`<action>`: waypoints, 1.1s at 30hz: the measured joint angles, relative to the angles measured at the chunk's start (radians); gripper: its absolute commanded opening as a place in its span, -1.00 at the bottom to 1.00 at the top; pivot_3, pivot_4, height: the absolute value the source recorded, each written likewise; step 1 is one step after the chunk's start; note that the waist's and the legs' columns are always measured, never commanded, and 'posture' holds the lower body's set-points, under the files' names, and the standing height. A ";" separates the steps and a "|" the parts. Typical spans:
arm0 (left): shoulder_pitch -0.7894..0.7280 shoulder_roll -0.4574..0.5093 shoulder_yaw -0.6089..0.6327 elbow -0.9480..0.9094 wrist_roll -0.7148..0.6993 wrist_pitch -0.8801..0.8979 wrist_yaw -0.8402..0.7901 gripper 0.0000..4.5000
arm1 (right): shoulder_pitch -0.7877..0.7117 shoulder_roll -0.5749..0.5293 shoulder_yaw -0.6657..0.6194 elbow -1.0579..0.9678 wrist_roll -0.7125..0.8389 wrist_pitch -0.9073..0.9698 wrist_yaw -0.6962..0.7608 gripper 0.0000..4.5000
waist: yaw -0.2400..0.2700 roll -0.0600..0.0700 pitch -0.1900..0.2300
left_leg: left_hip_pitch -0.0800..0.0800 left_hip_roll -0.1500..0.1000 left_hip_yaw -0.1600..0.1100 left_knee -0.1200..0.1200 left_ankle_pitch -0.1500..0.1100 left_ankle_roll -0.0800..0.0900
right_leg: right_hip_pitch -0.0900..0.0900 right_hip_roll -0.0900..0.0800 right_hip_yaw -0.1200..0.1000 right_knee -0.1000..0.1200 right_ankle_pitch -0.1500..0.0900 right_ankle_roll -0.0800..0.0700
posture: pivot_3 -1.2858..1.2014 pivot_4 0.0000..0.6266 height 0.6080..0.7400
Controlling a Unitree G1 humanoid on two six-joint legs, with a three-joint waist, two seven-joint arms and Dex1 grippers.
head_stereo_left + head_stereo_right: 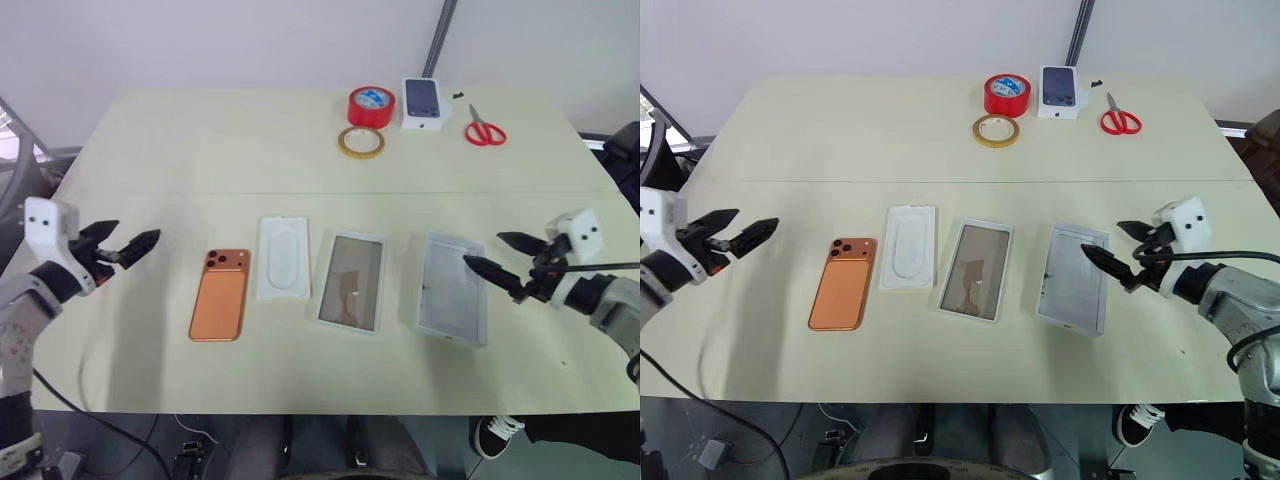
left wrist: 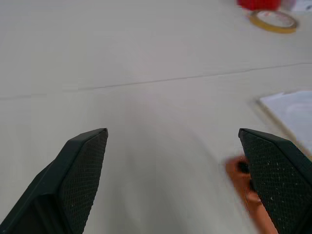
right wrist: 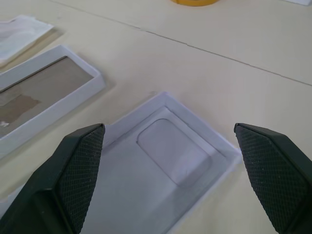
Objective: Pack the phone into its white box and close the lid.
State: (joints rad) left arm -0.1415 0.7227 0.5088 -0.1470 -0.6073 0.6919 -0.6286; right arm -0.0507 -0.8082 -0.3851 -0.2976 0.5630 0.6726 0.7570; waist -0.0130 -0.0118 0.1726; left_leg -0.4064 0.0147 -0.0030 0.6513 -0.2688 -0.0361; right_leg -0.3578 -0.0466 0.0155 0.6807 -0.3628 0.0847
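The orange-copper phone (image 1: 220, 294) lies camera side up on the table, left of centre. The white box (image 1: 352, 281), a tray with a tan floor, sits at the middle. The lid (image 1: 452, 287) lies inside up to the right of it, its pale inner face (image 3: 161, 161) close in the right wrist view. My left gripper (image 1: 128, 247) hovers open to the left of the phone, apart from it. My right gripper (image 1: 503, 255) hovers open at the lid's right edge with nothing between its fingers. The phone's corner (image 2: 239, 175) shows beside a left fingertip (image 2: 278, 170).
A flat white insert (image 1: 283, 258) with an oval recess lies between phone and box. At the table's far side stand a red tape roll (image 1: 371, 106), a tan tape ring (image 1: 361, 142), a small white box picturing a dark phone (image 1: 424, 103) and red scissors (image 1: 484, 129).
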 measured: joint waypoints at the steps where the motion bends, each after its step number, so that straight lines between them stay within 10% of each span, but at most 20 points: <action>1: -0.020 -0.026 -0.022 -0.025 -0.016 0.023 0.016 1.00 | -0.017 0.000 0.019 -0.015 0.000 0.001 0.000 0.97 | 0.002 0.000 0.000 | 0.000 0.000 0.000 0.000 0.000 0.000 | 0.000 0.000 0.000 0.000 0.000 0.000 | 0.03 -0.52 1.00; 12: -0.268 -0.285 -0.259 -0.161 -0.131 0.426 0.340 1.00 | -0.141 0.003 0.205 -0.172 -0.001 0.020 -0.014 0.97 | 0.001 -0.001 0.000 | -0.001 0.000 -0.001 0.003 0.000 0.000 | 0.000 0.002 0.000 0.001 0.000 0.000 | 0.03 -0.52 1.00; 33: -0.425 -0.514 -0.199 -0.100 -0.120 0.835 0.591 1.00 | -0.086 -0.001 0.214 -0.217 0.014 0.042 0.002 0.97 | 0.004 -0.002 0.000 | -0.002 0.000 -0.002 0.007 0.003 -0.006 | 0.001 0.003 0.000 0.002 0.000 0.000 | 0.03 -0.52 1.00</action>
State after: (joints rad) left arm -0.5661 0.2083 0.3098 -0.2467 -0.7270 1.5265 -0.0377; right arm -0.1366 -0.8090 -0.1707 -0.5150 0.5769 0.7146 0.7594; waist -0.0095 -0.0135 0.1724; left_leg -0.4085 0.0145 -0.0049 0.6586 -0.2656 -0.0417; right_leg -0.3572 -0.0440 0.0154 0.6824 -0.3628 0.0851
